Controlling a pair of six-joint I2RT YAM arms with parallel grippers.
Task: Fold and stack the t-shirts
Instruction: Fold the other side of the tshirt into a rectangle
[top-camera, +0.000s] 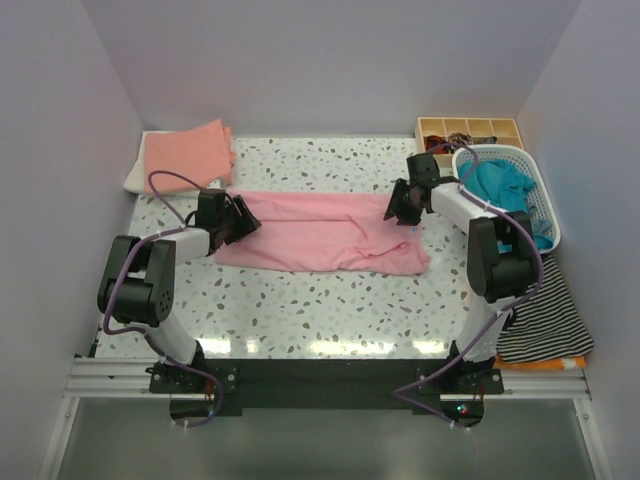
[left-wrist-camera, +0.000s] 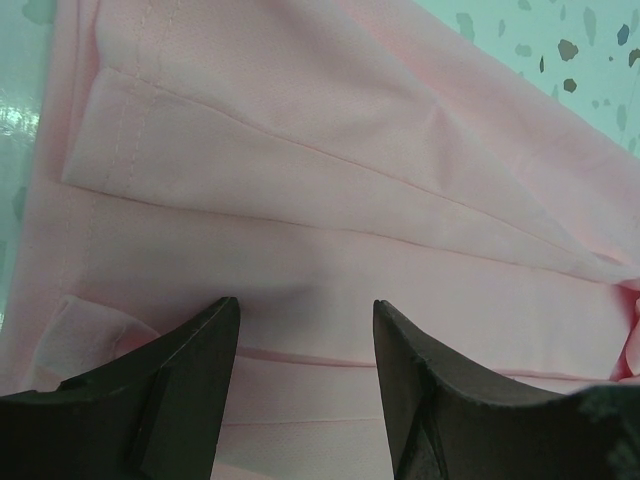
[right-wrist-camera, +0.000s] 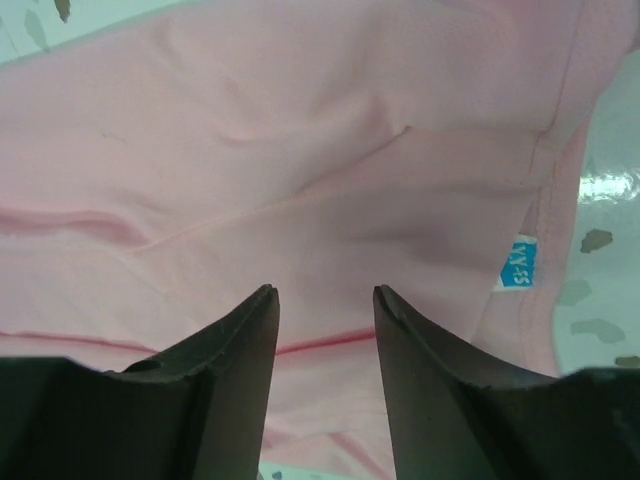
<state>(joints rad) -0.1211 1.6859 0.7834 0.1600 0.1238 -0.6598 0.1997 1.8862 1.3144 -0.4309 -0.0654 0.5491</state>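
Observation:
A light pink t-shirt (top-camera: 325, 232) lies folded into a long band across the table's middle. My left gripper (top-camera: 243, 218) is open at its left end, the fingers apart just above the pink cloth (left-wrist-camera: 330, 190). My right gripper (top-camera: 397, 210) is open at its right end over the pink cloth (right-wrist-camera: 300, 150), near a small blue and white label (right-wrist-camera: 521, 265). A folded salmon-orange t-shirt (top-camera: 187, 150) lies on a white one (top-camera: 134, 176) at the back left. A teal t-shirt (top-camera: 502, 184) sits in the basket.
A white laundry basket (top-camera: 540, 200) stands at the right. A wooden divided box (top-camera: 467, 130) stands behind it. Striped cloth (top-camera: 548, 315) lies over an orange piece at the right front edge. Walls close in the table on three sides.

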